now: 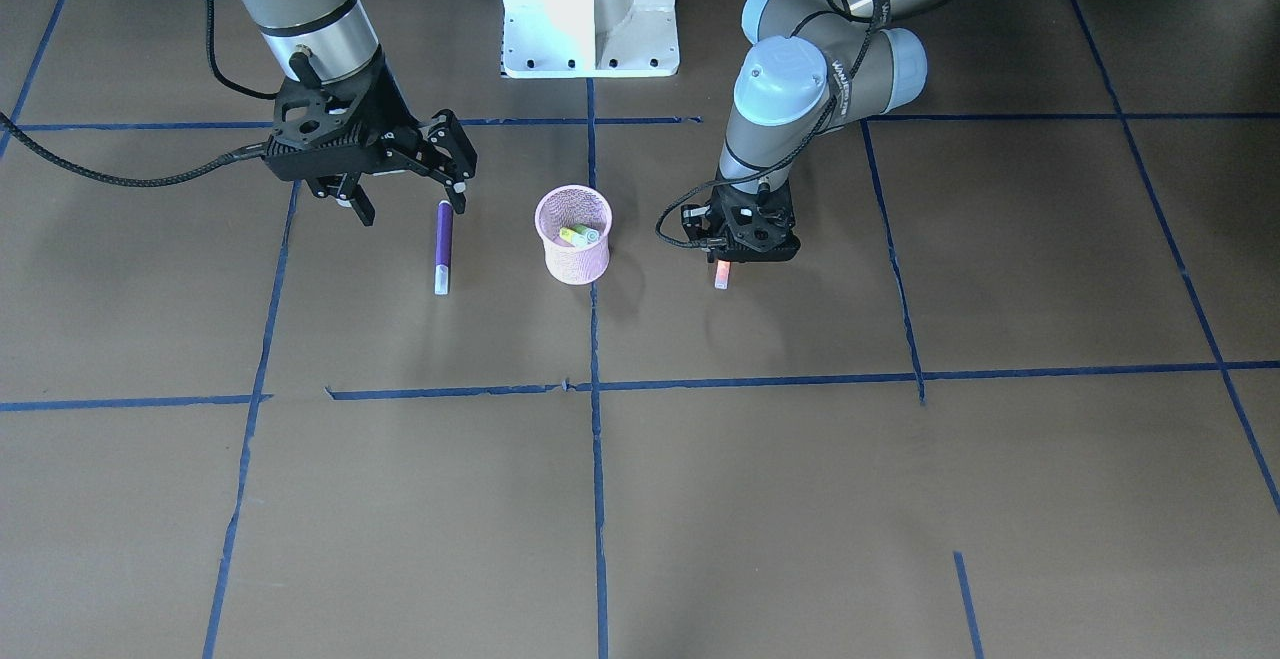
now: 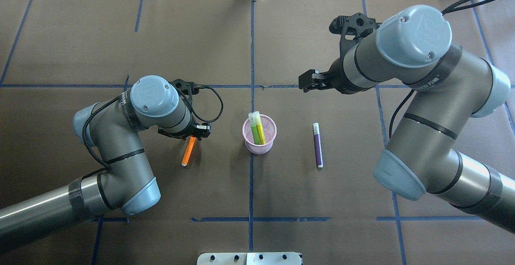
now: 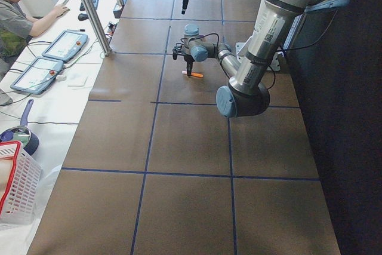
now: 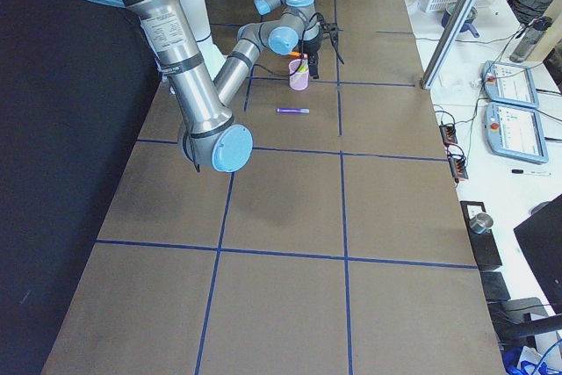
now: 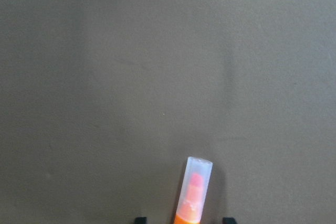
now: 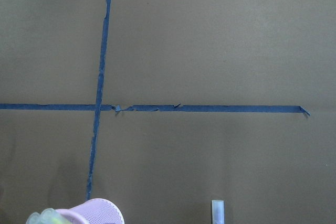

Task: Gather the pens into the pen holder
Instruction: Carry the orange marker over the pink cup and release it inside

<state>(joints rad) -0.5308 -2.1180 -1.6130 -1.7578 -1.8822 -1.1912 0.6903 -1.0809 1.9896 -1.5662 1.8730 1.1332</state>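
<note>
Left hand (image 2: 191, 136) hangs open astride the orange pen (image 2: 187, 153)

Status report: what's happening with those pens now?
Left gripper open, straddling orange pen. Right gripper open, raised near purple pen. Green pen in pen holder. Nothing blocking.

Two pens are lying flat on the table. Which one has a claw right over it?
The orange pen: the left gripper straddles it, fingers open on either side. The purple pen lies alone, with the right gripper held clear of it.
</note>
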